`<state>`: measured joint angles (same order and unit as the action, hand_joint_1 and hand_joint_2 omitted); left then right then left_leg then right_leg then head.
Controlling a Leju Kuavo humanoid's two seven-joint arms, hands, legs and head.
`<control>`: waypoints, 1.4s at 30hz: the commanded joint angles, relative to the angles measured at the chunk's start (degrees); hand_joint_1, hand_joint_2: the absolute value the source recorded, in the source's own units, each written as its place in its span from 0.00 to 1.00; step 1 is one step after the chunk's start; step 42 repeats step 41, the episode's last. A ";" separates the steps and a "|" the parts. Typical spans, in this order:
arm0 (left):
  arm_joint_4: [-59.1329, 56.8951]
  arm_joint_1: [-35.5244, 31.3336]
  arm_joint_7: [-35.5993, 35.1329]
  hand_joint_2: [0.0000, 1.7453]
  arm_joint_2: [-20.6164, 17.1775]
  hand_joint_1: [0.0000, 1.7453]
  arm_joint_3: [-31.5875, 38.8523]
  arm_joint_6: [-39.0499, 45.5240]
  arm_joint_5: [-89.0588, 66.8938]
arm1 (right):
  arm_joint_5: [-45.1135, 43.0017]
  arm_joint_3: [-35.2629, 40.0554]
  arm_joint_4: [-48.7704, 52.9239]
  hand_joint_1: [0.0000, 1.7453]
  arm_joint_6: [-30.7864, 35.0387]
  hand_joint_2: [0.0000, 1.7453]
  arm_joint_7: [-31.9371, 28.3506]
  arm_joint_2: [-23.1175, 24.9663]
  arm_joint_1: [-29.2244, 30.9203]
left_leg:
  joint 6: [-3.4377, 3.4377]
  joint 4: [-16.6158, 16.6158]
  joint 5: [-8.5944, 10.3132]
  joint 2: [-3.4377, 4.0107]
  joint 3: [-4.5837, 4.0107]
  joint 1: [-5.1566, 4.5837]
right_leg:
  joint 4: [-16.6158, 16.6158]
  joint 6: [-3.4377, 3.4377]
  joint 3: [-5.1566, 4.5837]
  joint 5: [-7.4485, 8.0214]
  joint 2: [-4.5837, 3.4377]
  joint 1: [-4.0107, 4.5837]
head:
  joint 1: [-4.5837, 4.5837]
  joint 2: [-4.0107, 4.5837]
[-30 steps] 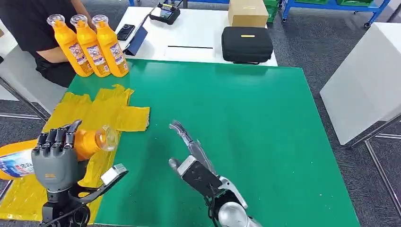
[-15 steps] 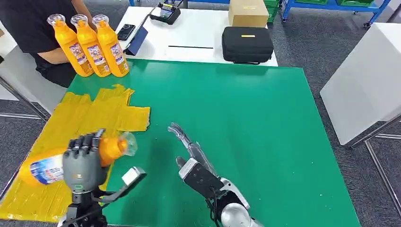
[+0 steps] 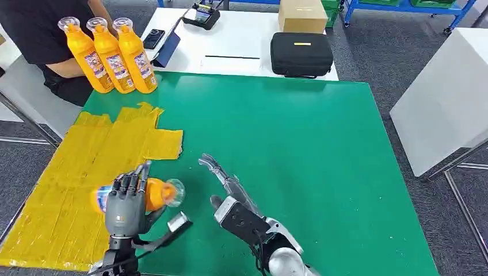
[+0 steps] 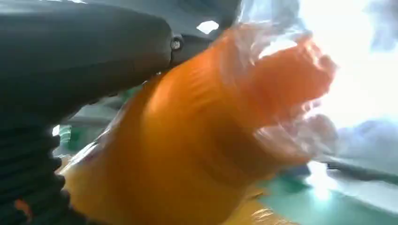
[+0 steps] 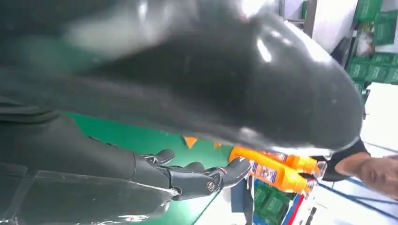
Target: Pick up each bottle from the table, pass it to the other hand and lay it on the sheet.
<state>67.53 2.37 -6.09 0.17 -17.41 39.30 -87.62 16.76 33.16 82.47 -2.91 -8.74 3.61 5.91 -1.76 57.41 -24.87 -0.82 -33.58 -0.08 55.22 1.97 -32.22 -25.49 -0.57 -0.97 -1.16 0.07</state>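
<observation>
Left hand (image 3: 128,208) is opening around a bottle (image 3: 155,193), which is sideways up off the table with the clear cap end pointing toward the right hand (image 3: 230,198), which sits just beside it, not touching, fingers stretched out flat and holding nothing. Going by size from there: the big green table (image 3: 299,149) takes up most of what you can see, and the yellow sheet (image 3: 69,184) covers its left side, kind of crinkly with a ragged edge at the far end. That bottle hangs right over the sheet's inner edge, where yellow meets green. Behind the green table there's a white table (image 3: 241,43) with a black case (image 3: 301,54) and a cardboard box (image 3: 301,15) on it, plus some small dark gadgets I can't really make out. At the far left corner of the green table, three more orange bottles (image 3: 109,54) stand upright in a tight row, touching each other, well apart from both hands. A person (image 3: 40,34) in a black top sits right behind those. From the left wrist camera the bottle is just a big orange blur pressed against the thumb (image 4: 84,51).
</observation>
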 commanded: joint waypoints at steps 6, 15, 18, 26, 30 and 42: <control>-33.86 -8.53 -3.37 0.00 -2.62 0.00 -10.14 0.70 -2.38 | 0.35 0.66 -1.06 0.00 -2.60 0.00 0.23 -0.28 1.16 | 0.07 -0.06 -0.02 0.09 0.15 0.01 | -0.06 -0.07 0.13 -0.02 0.00 0.02 | 0.00 0.00; -34.07 -9.54 -1.82 0.00 -1.66 0.00 -7.90 0.70 -1.10 | 1.38 -0.45 -0.62 0.00 -3.35 0.00 0.53 0.36 0.69 | 0.12 -0.07 0.02 -0.06 0.35 0.00 | -0.03 -0.16 0.38 0.01 0.14 0.02 | 0.00 0.00; -21.57 -5.85 1.65 0.00 -1.79 0.00 -3.36 0.70 2.81 | 1.87 -0.98 0.82 0.00 -3.13 0.00 0.72 -0.21 -0.73 | 0.12 -0.04 0.03 -0.10 0.42 0.01 | -0.02 -0.15 0.40 0.00 0.17 0.03 | 0.00 0.00; -8.76 -1.95 9.33 0.00 0.22 0.00 4.18 0.70 9.51 | 2.09 -1.42 2.00 0.00 -2.79 0.00 0.88 -0.54 -1.95 | 0.12 0.02 0.13 -0.07 0.19 0.04 | -0.01 -0.22 0.18 0.11 0.26 0.07 | 0.02 0.00; -2.75 -0.09 24.09 0.00 6.04 0.00 15.53 0.70 18.88 | 2.22 -1.48 2.03 0.00 -2.40 0.00 0.99 -0.70 -2.07 | 0.07 -0.01 0.17 -0.05 0.13 0.02 | -0.01 -0.19 0.14 0.14 0.20 0.03 | -0.02 0.00; 22.51 -2.01 35.94 0.00 6.39 0.00 6.62 -25.94 96.12 | -2.82 -3.03 -5.06 0.00 7.45 0.00 -7.08 -0.02 3.28 | 0.11 0.13 0.18 -0.11 -0.18 0.07 | 0.07 -0.21 -0.12 0.17 0.29 0.10 | -0.02 0.00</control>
